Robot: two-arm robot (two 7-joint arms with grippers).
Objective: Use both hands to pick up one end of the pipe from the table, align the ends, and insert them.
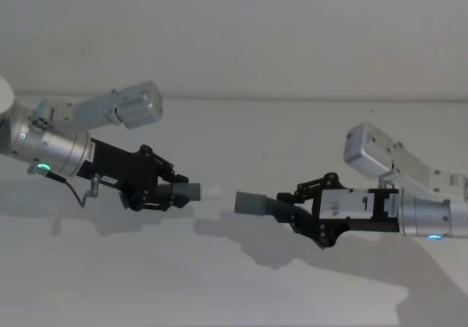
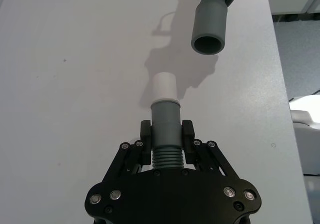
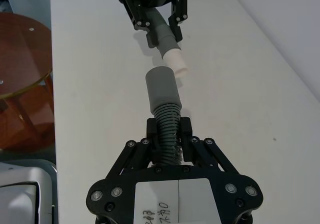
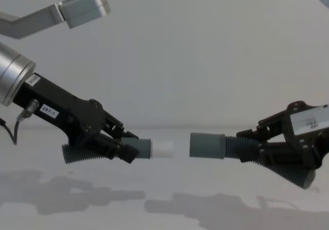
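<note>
Nearest the chest camera, the left gripper [image 4: 125, 148] reaches in from the left, its fingers closed on the smooth cuff of the left pipe piece [image 4: 139, 148] just ahead of the ribbed part; the ribbed tail of that piece trails back under the gripper. From the cuff projects a white tip [image 4: 163, 148], pointing right. Opposite, the right gripper [image 4: 255, 148] is closed on the ribbed part of the right pipe piece [image 4: 207, 145], whose open grey cuff points left. Both pieces are held clear of the table [image 1: 219, 290], above their shadows. We read the picking-up as done, since each arm has its piece. Alignment is, in our judgement, nearly done: from the side the two ends face one another at almost the same height, while the wrist views show the cuff mouth slightly off the line of the white tip. The ends are near but not touching. What is left, as we judge it, is a last correction of that offset, then closing the gap until the white tip enters the cuff
</note>
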